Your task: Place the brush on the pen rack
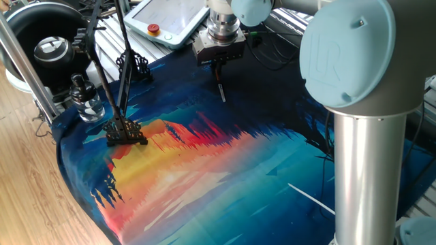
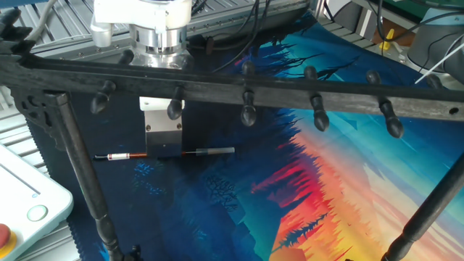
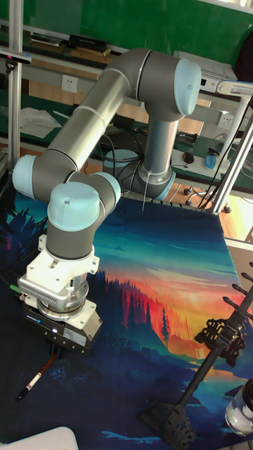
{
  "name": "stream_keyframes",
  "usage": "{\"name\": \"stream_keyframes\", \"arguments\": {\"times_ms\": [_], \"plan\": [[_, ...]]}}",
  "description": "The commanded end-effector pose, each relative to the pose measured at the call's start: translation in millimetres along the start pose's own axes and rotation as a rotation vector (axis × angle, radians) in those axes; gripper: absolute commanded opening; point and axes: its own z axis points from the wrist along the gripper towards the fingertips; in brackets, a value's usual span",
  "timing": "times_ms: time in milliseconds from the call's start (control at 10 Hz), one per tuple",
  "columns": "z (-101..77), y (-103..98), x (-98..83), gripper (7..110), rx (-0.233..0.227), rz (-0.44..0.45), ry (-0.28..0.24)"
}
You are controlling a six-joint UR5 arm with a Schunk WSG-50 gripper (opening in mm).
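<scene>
The brush (image 2: 210,151) is a thin stick with a reddish-brown shaft, lying level just above the dark blue part of the mat. My gripper (image 2: 165,150) is shut on its middle, and both ends stick out past the dark fingers (image 2: 163,130). In one fixed view the gripper (image 1: 218,71) hangs at the far end of the mat with the brush (image 1: 221,93) below it. The tall view shows the brush (image 3: 39,376) under the gripper (image 3: 62,349). The black pen rack (image 1: 126,131) stands at the mat's left edge, apart from the gripper; its pegged top bar (image 2: 283,92) crosses the foreground.
A clear glass bottle with a black cap (image 1: 85,102) stands left of the rack. A teach pendant (image 1: 167,20) lies behind the mat. A long white rod (image 1: 310,197) lies near the arm's column (image 1: 364,170). A black round pot (image 1: 48,41) sits at top left.
</scene>
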Motion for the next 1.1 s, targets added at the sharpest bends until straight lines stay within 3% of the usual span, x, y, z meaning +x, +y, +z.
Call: {"name": "stream_keyframes", "arguments": {"times_ms": [0,700,1000], "plan": [[-2.2,1.5,0.4,7,-0.011,0.014,0.004],[-14.6,4.6,-5.6,7,-0.039,-0.007,-0.016],[-41.7,30.0,-19.7,7,-0.144,-0.127,-0.066]]}}
